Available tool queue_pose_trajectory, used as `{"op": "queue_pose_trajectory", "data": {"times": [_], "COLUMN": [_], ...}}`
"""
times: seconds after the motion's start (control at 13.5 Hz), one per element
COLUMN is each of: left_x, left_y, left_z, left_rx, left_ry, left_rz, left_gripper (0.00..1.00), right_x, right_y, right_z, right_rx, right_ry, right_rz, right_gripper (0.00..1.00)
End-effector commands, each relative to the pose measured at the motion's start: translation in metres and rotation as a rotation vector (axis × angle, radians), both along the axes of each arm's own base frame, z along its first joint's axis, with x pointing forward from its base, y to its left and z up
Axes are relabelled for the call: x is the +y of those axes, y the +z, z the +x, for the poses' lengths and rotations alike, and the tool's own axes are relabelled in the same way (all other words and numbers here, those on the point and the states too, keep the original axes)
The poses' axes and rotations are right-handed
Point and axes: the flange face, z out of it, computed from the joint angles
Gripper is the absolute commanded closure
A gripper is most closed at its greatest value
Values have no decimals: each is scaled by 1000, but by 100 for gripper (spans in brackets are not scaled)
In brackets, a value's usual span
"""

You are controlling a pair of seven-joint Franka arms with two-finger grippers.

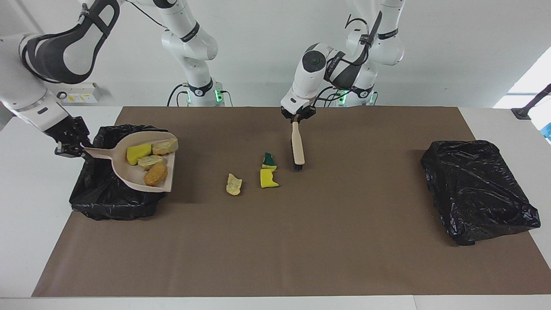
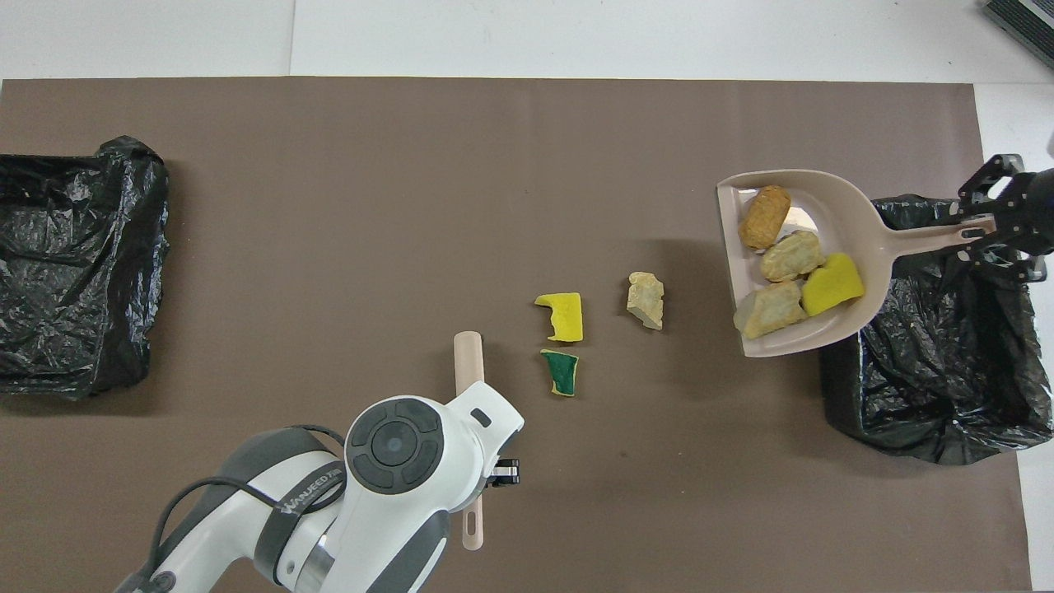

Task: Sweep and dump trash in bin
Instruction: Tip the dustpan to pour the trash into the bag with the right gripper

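Trash lies in two places: three scraps loose on the brown mat (image 1: 301, 241) covering the tabletop, and four more in the beige dustpan (image 1: 129, 177). Nearest the robots, the left gripper (image 1: 297, 117) has its jaws pinched on the handle end of a beige hand brush (image 1: 298, 148), whose dark bristles hang above the mat just beside the green-backed sponge chunk (image 1: 269, 160). A little farther from the robots sits the yellow sponge chunk (image 1: 268, 178), close to the green-backed one, and near it, toward the right arm's end of the tabletop, a pale beige lump (image 1: 234, 184) lies on its own. The right gripper (image 1: 69, 148) holds the dustpan by its handle with its jaws clamped shut on it, the pan raised and tilted over the open black-lined bin (image 1: 107, 202) at that end of the tabletop. In the pan sit a yellow sponge piece (image 2: 832, 284), two pale beige lumps (image 2: 790, 255) and an orange-brown lump (image 2: 763, 217). At the left arm's end stands a second bin wrapped in black plastic (image 1: 478, 191).
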Motion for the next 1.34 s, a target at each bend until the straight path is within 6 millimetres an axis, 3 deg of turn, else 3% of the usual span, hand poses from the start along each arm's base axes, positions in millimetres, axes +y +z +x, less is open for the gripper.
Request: {"op": "queue_pose_trajectory", "data": {"times": [0.0, 0.15, 0.22, 0.3, 0.52, 0.67, 0.74, 0.82, 0.89, 1.04, 1.11, 1.26], "left_x": [2, 7, 9, 11, 13, 12, 11, 11, 11, 11, 10, 13], "left_y": [-3, -7, -8, -11, -16, -16, -16, -17, -16, -17, -16, -16], "left_z": [-15, -18, -20, -22, -22, -19, -19, -20, -20, -19, -18, -14], "left_rx": [-17, -17, -16, -14, -24, -37, -38, -35, -36, -35, -36, -32], "left_ry": [4, 5, 6, 7, 15, 20, 19, 13, 13, 4, 4, 12], "left_rz": [14, 19, 20, 25, 19, 9, 8, 10, 9, 7, 6, 8], "left_gripper": [100, 100, 100, 100, 100, 96, 65, 42, 38, 20, 17, 0], "right_x": [-45, -69, -71, -70, -40, -38, -24, -18, -17, -2, 0, 17], "right_y": [12, 18, 20, 26, 55, 56, 58, 58, 60, 65, 75, 89], "right_z": [-26, -38, -39, -40, -34, -33, -25, -22, -21, -16, -19, -16], "right_rx": [17, 21, 28, 36, 62, 89, 98, 113, 115, 115, 108, 88], "right_ry": [1, -20, -20, -13, -5, -8, 5, -4, -19, -6, -6, 23], "right_rz": [-80, -155, -171, -209, -389, -464, -514, -563, -591, -633, -658, -689], "right_gripper": [100, 100, 100, 100, 100, 100, 100, 100, 100, 100, 100, 100]}}
